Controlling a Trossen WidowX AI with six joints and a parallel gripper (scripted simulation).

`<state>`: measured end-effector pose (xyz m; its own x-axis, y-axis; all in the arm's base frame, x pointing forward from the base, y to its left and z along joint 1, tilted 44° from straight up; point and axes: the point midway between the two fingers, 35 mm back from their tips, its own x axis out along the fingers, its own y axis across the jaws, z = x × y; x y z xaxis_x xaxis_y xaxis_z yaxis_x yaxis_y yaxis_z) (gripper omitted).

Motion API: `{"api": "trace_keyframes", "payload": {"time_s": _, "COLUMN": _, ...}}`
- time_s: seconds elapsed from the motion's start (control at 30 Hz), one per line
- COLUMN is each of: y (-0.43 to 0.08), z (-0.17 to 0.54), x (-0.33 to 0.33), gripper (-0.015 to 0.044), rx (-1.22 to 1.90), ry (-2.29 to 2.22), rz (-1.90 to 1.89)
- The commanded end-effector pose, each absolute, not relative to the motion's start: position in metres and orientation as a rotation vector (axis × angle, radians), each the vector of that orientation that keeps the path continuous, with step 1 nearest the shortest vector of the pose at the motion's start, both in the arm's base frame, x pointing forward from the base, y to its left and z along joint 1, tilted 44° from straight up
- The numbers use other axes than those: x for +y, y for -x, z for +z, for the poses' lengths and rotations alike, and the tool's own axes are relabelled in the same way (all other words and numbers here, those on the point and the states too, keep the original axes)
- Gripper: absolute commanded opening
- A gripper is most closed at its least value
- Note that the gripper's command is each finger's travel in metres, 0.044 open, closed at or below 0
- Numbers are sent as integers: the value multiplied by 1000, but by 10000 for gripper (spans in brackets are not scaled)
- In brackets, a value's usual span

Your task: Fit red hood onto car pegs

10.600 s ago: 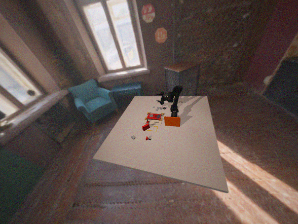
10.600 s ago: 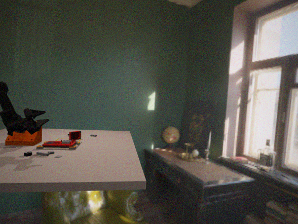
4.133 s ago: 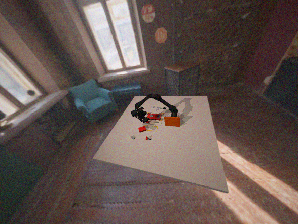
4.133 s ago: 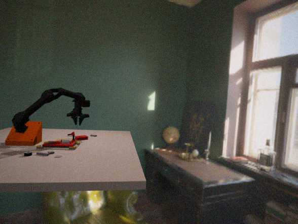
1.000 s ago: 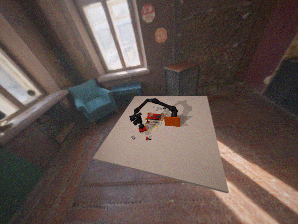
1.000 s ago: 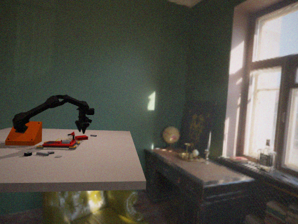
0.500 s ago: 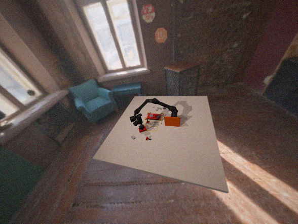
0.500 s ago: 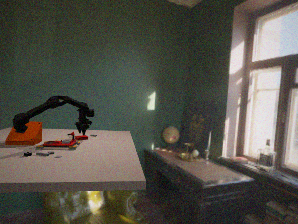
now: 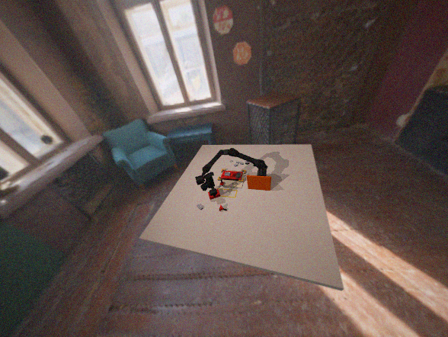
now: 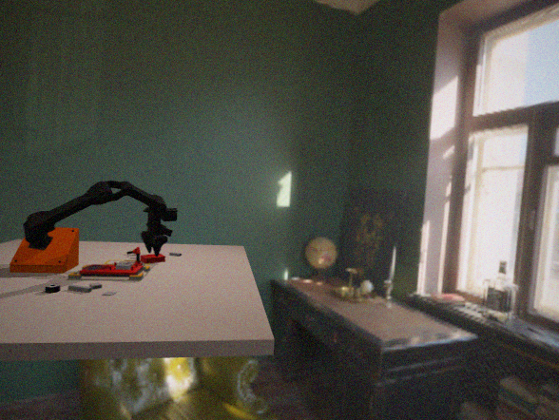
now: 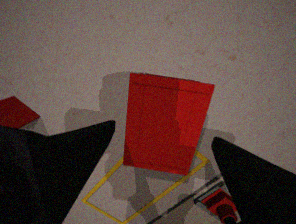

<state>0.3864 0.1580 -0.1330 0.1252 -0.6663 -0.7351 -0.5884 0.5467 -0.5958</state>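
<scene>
The red hood [image 9: 212,197] [image 10: 154,259] [image 11: 165,110] lies on the table, its flat roof up in the wrist view. My gripper [image 9: 213,191] [image 10: 153,253] [image 11: 163,133] is open and empty, pointing down just over the hood, with one finger off each long side in the wrist view. The height left between fingertips and table is hard to tell. The red chassis [image 9: 237,175] [image 10: 97,271] sits in its jig with yellow corners, nearer the arm's base, with the grey engine block [image 9: 227,174] [image 10: 125,264] on it. The pegs are too small to make out; the hood's corner holes are not visible.
A small red part [image 9: 222,208] [image 11: 17,114] lies beyond the hood, and a grey piece [image 9: 200,207] [image 10: 175,254] lies nearby. A yellow outline [image 9: 236,194] [image 11: 103,212] is marked beside the hood. The orange base [image 9: 259,183] [image 10: 48,258] carries the arm. Several loose parts lie behind the chassis.
</scene>
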Motion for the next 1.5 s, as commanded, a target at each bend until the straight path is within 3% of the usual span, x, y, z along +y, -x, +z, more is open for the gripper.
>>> {"api": "trace_keyframes", "payload": {"time_s": 0.0, "y": -386, "z": -136, "x": 156, "gripper": 440, "rx": 1546, "ry": 1119, "rz": -78}}
{"api": "trace_keyframes", "payload": {"time_s": 1.43, "y": -388, "z": -150, "x": 142, "gripper": 440, "rx": 1546, "ry": 1120, "rz": -79}}
{"api": "trace_keyframes", "payload": {"time_s": 1.47, "y": -389, "z": -147, "x": 144, "gripper": 414, "rx": 1544, "ry": 1111, "rz": -79}}
